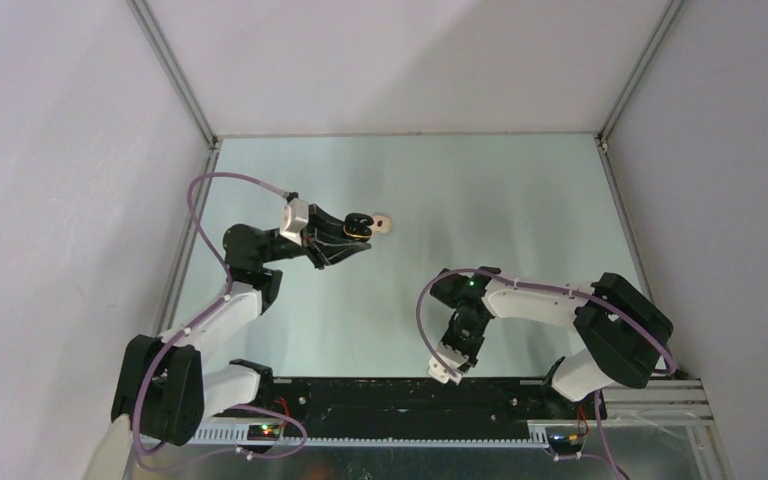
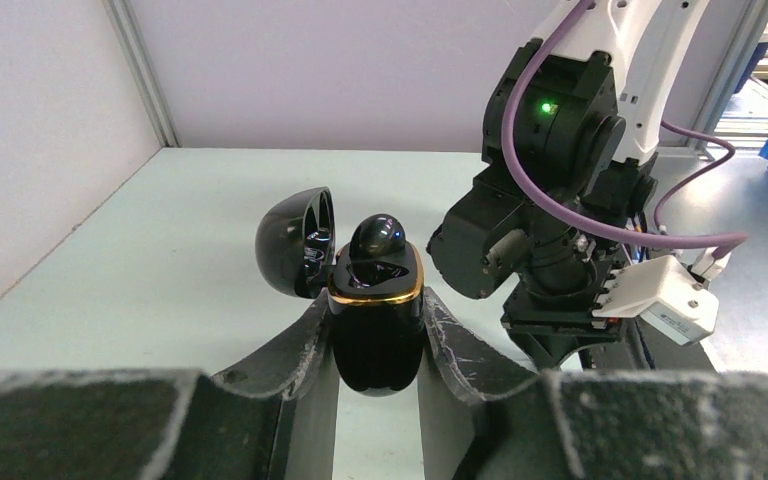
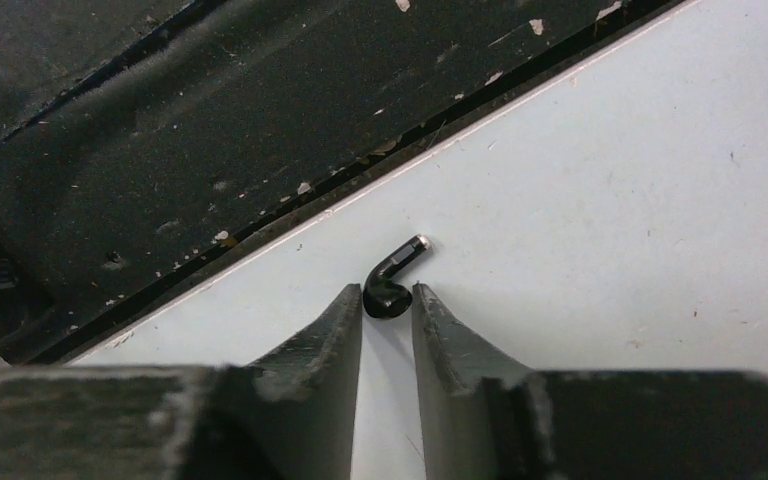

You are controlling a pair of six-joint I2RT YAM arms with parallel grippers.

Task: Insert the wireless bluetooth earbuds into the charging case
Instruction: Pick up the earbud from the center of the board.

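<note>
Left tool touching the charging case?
Touching. Left wrist view: left tool fingers clamp both sides of the charging case, no gap visible.

Reaching to mid-table with the left arm (image 1: 222,315), folding the right arm (image 1: 540,298) back toward the near edge
Clamping the charging case (image 2: 375,345) upright in the left gripper (image 2: 376,318); pointing the right gripper (image 3: 387,302) down, with fingers narrowly parted about a black earbud (image 3: 394,282), grip unclear
</note>
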